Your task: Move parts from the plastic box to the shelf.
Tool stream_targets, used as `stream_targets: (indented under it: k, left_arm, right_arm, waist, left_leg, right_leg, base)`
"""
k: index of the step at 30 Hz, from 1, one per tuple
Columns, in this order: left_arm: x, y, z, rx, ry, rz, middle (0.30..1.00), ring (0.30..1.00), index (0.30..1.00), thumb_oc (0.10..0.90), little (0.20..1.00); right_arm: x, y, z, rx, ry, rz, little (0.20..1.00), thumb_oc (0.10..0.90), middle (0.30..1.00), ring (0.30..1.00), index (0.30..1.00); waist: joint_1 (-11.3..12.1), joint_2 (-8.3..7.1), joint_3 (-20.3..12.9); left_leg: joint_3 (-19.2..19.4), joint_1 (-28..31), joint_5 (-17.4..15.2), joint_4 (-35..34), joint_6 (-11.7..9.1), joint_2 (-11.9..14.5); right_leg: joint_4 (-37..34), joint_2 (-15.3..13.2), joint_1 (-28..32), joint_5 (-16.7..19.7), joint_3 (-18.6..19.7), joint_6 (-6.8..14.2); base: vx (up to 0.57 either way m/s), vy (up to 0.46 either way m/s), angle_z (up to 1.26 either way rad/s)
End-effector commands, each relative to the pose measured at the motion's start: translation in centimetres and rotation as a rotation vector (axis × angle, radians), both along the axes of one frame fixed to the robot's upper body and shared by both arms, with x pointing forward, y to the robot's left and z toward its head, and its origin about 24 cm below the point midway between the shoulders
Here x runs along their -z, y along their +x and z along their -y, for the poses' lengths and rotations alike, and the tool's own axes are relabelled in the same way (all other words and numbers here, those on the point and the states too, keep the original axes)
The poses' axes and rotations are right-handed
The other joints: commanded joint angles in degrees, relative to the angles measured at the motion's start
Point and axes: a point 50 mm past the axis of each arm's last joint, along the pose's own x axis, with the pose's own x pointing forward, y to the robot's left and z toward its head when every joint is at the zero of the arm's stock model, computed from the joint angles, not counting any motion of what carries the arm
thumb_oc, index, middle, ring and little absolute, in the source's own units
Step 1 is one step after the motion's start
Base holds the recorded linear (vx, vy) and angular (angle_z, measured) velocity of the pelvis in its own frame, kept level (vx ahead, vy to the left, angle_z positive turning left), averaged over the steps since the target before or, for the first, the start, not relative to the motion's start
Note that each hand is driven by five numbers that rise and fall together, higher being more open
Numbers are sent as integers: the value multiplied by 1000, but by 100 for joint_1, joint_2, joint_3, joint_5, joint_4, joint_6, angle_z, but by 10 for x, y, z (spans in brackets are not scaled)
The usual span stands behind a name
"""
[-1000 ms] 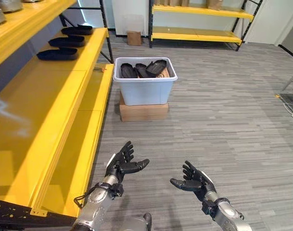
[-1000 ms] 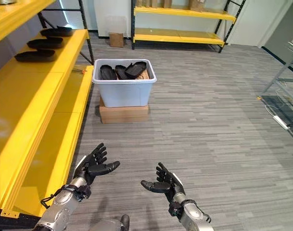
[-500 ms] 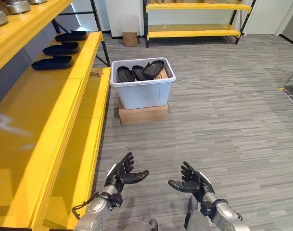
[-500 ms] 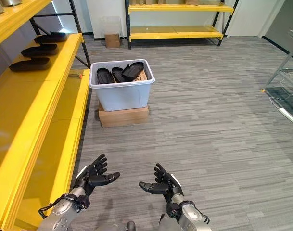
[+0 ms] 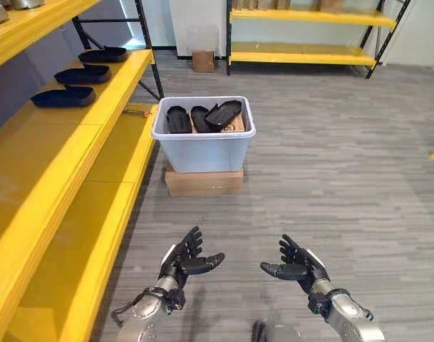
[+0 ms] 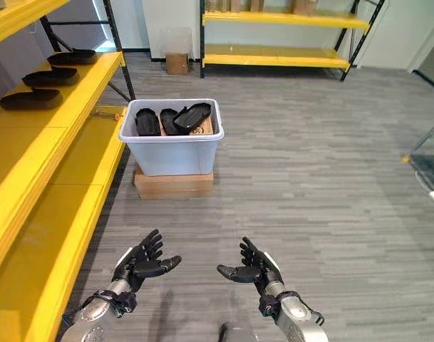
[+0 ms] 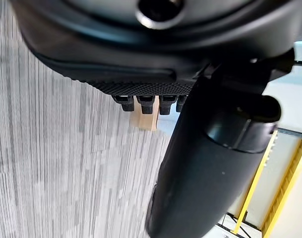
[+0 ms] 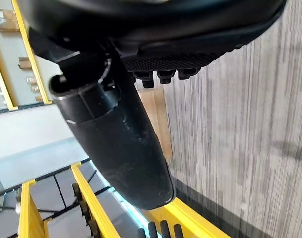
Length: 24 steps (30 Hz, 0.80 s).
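Black moulded parts (image 5: 204, 118) are held in the pale plastic box (image 5: 203, 146), well ahead of the empty, open left hand (image 5: 182, 261) and right hand (image 5: 296, 266); the left is slightly nearer.

Left hand (image 5: 182, 261) held low in front, palm turned inward, fingers straight and spread, thumb pointing across, right hand (image 5: 296, 265) beside it but apart, same open pose, both empty, silver-grey arms reaching up from below
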Motion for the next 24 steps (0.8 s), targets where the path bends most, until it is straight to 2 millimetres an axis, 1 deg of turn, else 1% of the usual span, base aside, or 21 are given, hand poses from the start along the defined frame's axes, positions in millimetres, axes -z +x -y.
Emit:
stream_targets:
  k: [1,2,3,4,5,6,7,8,9,10,11,14,15,16,17,18,19,20,22,23,24]
  left_arm:
    - [-42,27,7,10,-64,233,1000,1000,1000,900,1000]
    - [-42,28,7,10,-63,233,1000,1000,1000,900,1000]
    - [-41,27,8,9,-58,227,1000,1000,1000,900,1000]
    - [-43,27,10,14,-61,235,1000,1000,1000,900,1000]
    - [-42,27,10,17,-59,233,1000,1000,1000,900,1000]
    - [-42,27,10,17,-59,233,1000,1000,1000,900,1000]
    - [-41,26,9,14,-57,233,1000,1000,1000,900,1000]
    - [-41,26,9,14,-57,233,1000,1000,1000,900,1000]
    - [-41,26,8,17,-44,233,1000,1000,1000,900,1000]
    - [-41,26,8,17,-44,233,1000,1000,1000,900,1000]
    - [-41,26,5,16,-34,237,1000,1000,1000,900,1000]
    - [-45,29,1,21,-25,251,1000,1000,1000,900,1000]
    - [-47,30,2,31,-20,260,1000,1000,1000,900,1000]
    - [-47,30,1,32,-17,260,1000,1000,1000,900,1000]
    - [-48,30,0,32,-15,261,1000,1000,1000,900,1000]
    - [-49,31,-1,37,-5,268,1000,1000,1000,900,1000]
    - [-49,31,-1,37,-5,268,1000,1000,1000,900,1000]
    - [-50,31,0,46,1,270,1000,1000,1000,900,1000]
    - [-50,31,0,50,15,269,1000,1000,1000,900,1000]
    - [-50,31,0,50,15,269,1000,1000,1000,900,1000]
    - [-48,29,0,43,13,261,1000,1000,1000,900,1000]
  right_arm:
    - [-35,21,-1,13,60,209,1000,900,1000,1000,1000]
    - [-35,22,-1,13,61,209,1000,900,1000,1000,1000]
    - [-34,21,0,18,52,201,1000,900,1000,1000,1000]
    - [-35,20,3,32,49,205,1000,900,1000,1000,1000]
    - [-34,20,4,39,50,206,1000,900,1000,1000,1000]
    - [-34,20,3,40,50,206,1000,900,1000,1000,1000]
    - [-36,21,3,43,49,220,1000,900,1000,1000,1000]
    - [-36,21,3,43,48,220,1000,900,1000,1000,1000]
    - [-33,18,2,39,49,206,1000,900,1000,1000,1000]
    - [-33,18,2,39,49,206,1000,900,1000,1000,1000]
    - [-30,16,1,34,57,192,1000,900,1000,1000,1000]
    - [-28,14,-2,42,79,183,1000,900,1000,1000,1000]
    - [-27,13,-1,43,80,179,1000,900,1000,1000,1000]
    - [-27,12,-2,46,88,180,1000,900,1000,1000,1000]
    - [-27,12,-3,45,90,180,1000,900,1000,1000,1000]
    - [-27,12,-3,47,93,179,1000,900,1000,1000,1000]
    - [-27,12,-3,47,94,179,1000,900,1000,1000,1000]
    - [-25,11,-5,52,102,173,1000,900,1000,1000,1000]
    - [-26,12,-10,41,112,177,1000,900,1000,1000,1000]
    - [-26,12,-10,41,112,177,1000,900,1000,1000,1000]
    - [-27,12,-12,31,117,188,1000,900,1000,1000,1000]
  waist:
    - [186,-102,364]
    - [172,-110,352]
    - [231,-125,434]
    - [264,-88,488]
    - [284,-64,494]
    - [277,-82,483]
    - [341,71,458]
    - [346,64,457]
    - [354,113,412]
    - [348,105,418]
    - [388,33,409]
    - [381,-51,273]
    - [389,-88,217]
    - [392,-128,147]
    - [403,-128,108]
    - [399,-139,59]
    - [401,-141,55]
    - [413,-164,25]
    - [384,-105,32]
    - [384,-111,16]
    - [276,60,94]
  left_leg:
    - [-120,-153,1923,1006,74,-5]
    - [-132,-182,1937,1007,76,-18]
    - [2,-504,1736,1167,120,-81]
    - [162,-1001,1501,224,90,132]
    - [222,-1127,1458,-201,39,237]
    - [227,-1129,1487,-234,43,219]
    - [411,-905,1788,-2786,-71,638]
    - [424,-882,1824,-2840,-70,634]
    - [414,-818,2196,-3506,-221,828]
    - [414,-800,2207,-3526,-223,818]
    - [169,-714,1749,-3058,-218,608]
    - [375,-708,1208,-2686,-127,361]
    - [440,-731,1046,-2540,-89,290]
    - [516,-780,862,-2326,-42,182]
    - [561,-765,774,-2261,-16,149]
    - [595,-763,658,-2165,28,76]
    - [598,-770,648,-2152,32,74]
    - [648,-736,395,-1959,177,-84]
    - [700,-592,266,-2006,441,-327]
    - [704,-603,289,-2032,443,-333]
    - [769,-288,237,-2226,636,-491]
  right_leg:
    - [-689,-241,291,663,293,253]
    - [-703,-253,278,677,282,255]
    - [-755,-229,402,622,269,246]
    - [-951,-256,694,554,226,351]
    - [-990,-253,809,477,221,381]
    - [-1007,-270,803,492,217,382]
    - [-1023,-227,1043,315,258,545]
    - [-1039,-231,1044,331,262,543]
    - [-987,-293,1216,212,234,651]
    - [-983,-303,1225,204,229,653]
    - [-885,-523,1347,184,320,775]
    - [-998,-810,1598,293,323,956]
    - [-1087,-920,1678,396,346,1015]
    - [-1192,-1070,1799,593,384,1103]
    - [-1212,-1122,1812,633,379,1125]
    - [-1206,-1212,1822,766,416,1153]
    - [-1208,-1216,1820,766,420,1158]
    - [-981,-1381,1764,1133,485,1226]
    - [-94,-1450,1373,1860,695,1156]
    - [-101,-1454,1351,1873,699,1157]
    - [678,-1482,929,2255,711,1111]
  base:
    - [0,-180,-45]
    - [73,-137,-16]
    - [222,-49,-12]
    - [327,-21,12]
    - [256,23,28]
    - [407,223,26]
    - [304,193,9]
    - [532,334,-3]
    - [227,136,-21]
    - [402,265,-21]
    - [292,205,-16]
    - [363,246,-24]
    - [374,266,-18]
    - [329,241,-11]
    - [329,260,-25]
    - [183,152,-25]
    - [285,265,-6]
    - [234,277,15]
    - [204,310,14]
    - [202,386,6]
    - [144,268,17]
